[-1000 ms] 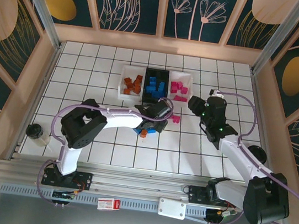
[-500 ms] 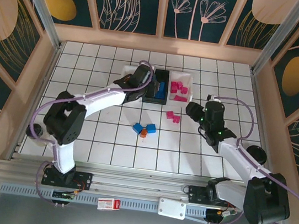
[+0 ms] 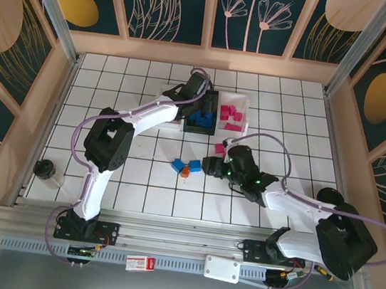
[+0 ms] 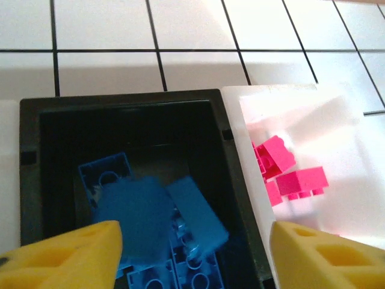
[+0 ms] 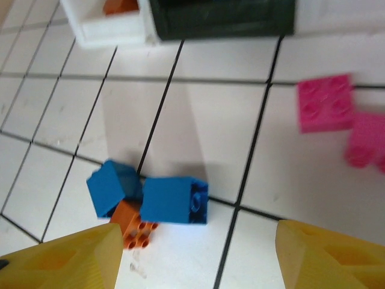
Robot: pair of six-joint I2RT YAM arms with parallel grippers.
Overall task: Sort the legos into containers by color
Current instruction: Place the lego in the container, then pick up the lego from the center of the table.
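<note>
Left wrist, pincer: left gripper (image 4: 195, 236) jaws spread wide, clamping nothing, above the black container (image 4: 27, 156)
Black container contents: binned blue legos (image 4: 195, 214) heaped inside, one of them blurred
Adjacent: white container (image 4: 337, 114) just beside it, holding binned pink legos (image 4: 283, 162)
Right wrist, pincer: right gripper (image 5: 198, 232) jaws spread wide, empty, over the loose cluster
Loose cluster: two loose blue legos (image 5: 174, 200) touching an orange lego (image 5: 133, 226) on the table (image 5: 198, 120); loose pink legos (image 5: 325, 102) lie apart from them
Handling: judged light, rigid, smooth plastic; likely to skid if nudged
Grip point: opposite flat side walls, not the studs
</note>
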